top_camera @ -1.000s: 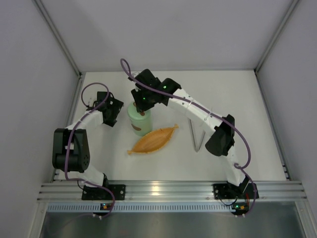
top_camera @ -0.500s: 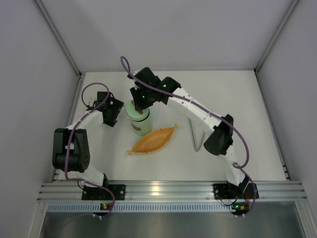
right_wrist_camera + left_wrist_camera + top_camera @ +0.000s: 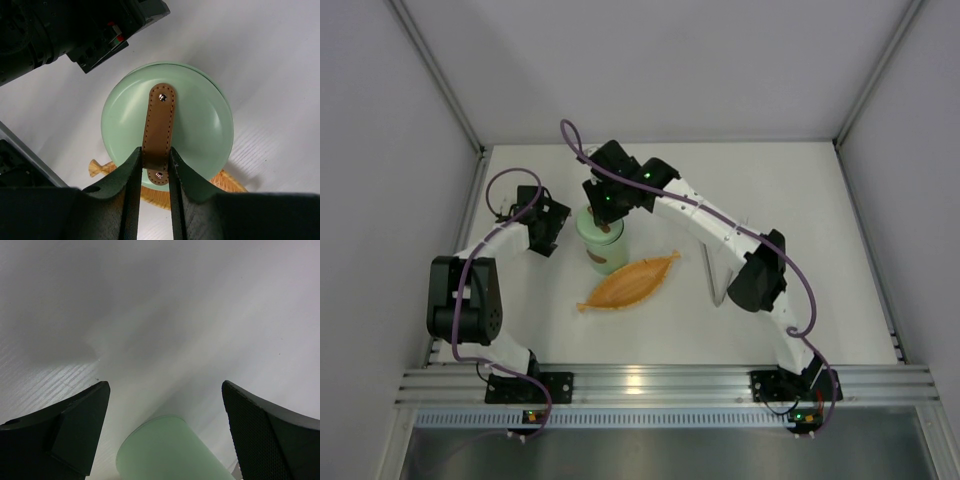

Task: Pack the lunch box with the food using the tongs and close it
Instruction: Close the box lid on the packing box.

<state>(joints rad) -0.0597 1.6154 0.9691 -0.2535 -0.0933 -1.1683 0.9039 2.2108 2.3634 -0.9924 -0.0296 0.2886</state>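
Your right gripper (image 3: pixel 153 152): clamped on stitched brown strap handle (image 3: pixel 159 120), round mint lid (image 3: pixel 200 125). Left gripper (image 3: pixel 165 385): wide open, empty, beside tub (image 3: pixel 165 450).

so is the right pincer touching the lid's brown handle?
Touching. Right wrist view: right pincer clamps the brown handle from both sides, no gap.

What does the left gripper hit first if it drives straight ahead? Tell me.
Probably the mint-green lunch box, low between the left gripper's open fingers; past it only table shows, though depth is unclear.
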